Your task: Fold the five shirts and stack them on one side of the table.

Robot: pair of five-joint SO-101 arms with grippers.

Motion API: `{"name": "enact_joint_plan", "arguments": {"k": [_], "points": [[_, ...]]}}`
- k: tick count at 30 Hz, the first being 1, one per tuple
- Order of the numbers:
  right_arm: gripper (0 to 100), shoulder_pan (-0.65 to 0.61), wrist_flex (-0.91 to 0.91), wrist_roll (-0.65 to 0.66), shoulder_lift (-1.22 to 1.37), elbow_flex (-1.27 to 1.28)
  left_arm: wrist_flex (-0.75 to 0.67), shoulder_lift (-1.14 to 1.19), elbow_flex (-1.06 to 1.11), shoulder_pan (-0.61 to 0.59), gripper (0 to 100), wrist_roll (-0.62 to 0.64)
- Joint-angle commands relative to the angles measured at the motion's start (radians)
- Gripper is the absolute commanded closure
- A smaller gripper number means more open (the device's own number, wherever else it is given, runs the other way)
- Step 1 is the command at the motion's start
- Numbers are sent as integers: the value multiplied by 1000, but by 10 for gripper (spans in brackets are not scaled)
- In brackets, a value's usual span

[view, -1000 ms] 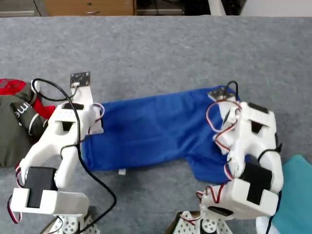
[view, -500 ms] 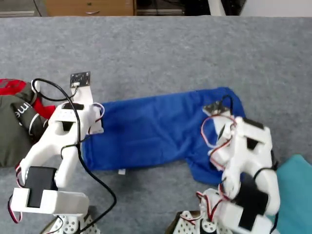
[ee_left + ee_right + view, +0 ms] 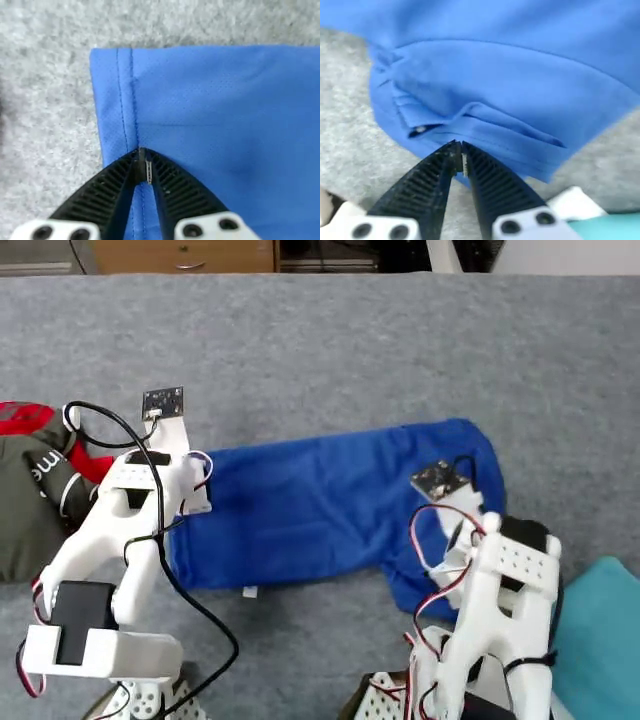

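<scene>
**Right gripper (image 3: 460,156) drew back across blue shirt (image 3: 320,515)**

Its claw was pressed together at the shirt's rounded edge. Left gripper (image 3: 142,162), also closed, touched the stitched hem. Shirt lay flat on the fuzzy grey table (image 3: 330,350); a wooden cabinet (image 3: 185,255) stood behind.

- The high view is fixed overhead and looks steeply down from the robot's side across the grey felt-like table top (image 3: 320,340), far enough off to hold the whole long blue fabric shirt (image 3: 320,510).
- The left wrist view looks down past the left gripper (image 3: 143,160), very close to the shirt's stitched edge.
- The right wrist view looks past the right gripper (image 3: 460,150), equally close to the shirt's rumpled end.
- All three views share the shirt and the table top.
</scene>
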Motion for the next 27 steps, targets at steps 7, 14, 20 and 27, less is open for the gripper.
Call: {"name": "enact_joint_plan", "arguments": {"k": [7, 14, 20, 27], "points": [[993, 12, -87, 12, 346, -278, -17, -21, 2, -21, 981, -8], [994, 13, -91, 14, 472, -243, -14, -21, 2, -21, 981, -8], [994, 21, -86, 72, 387, -145, -14, -21, 2, -21, 981, -8], [994, 145, 49, 216, 166, -41, -18, -21, 2, -21, 981, -8]]}}
